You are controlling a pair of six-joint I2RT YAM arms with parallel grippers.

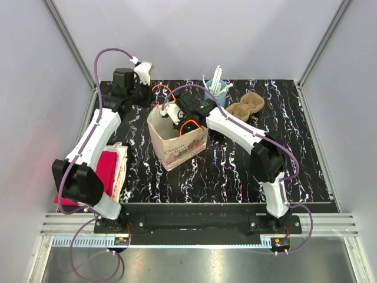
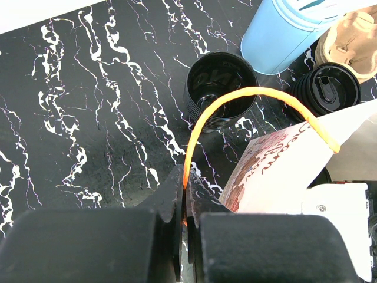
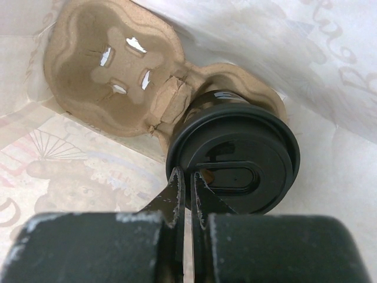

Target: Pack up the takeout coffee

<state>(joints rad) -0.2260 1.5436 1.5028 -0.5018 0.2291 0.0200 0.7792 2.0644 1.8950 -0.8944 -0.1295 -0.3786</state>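
Note:
The takeout coffee [image 3: 235,156], a black cup with a round black lid, sits in one cell of a cardboard carrier [image 3: 118,71] at the bottom of the paper bag [image 1: 177,141]. My right gripper [image 3: 187,175] reaches down into the bag, shut. Its tips rest on the near edge of the lid, and whether they pinch it I cannot tell. My left gripper [image 2: 186,180] is shut on the bag's orange handle [image 2: 253,93] and holds it up at the bag's back left corner. In the top view the cup is hidden inside the bag.
Behind the bag stand a lidless black cup [image 2: 221,88], a stack of black lids [image 2: 327,91], a light-blue cup of straws [image 1: 217,91] and a second cardboard carrier [image 1: 246,106]. A red and white cloth [image 1: 111,168] lies at the table's left edge.

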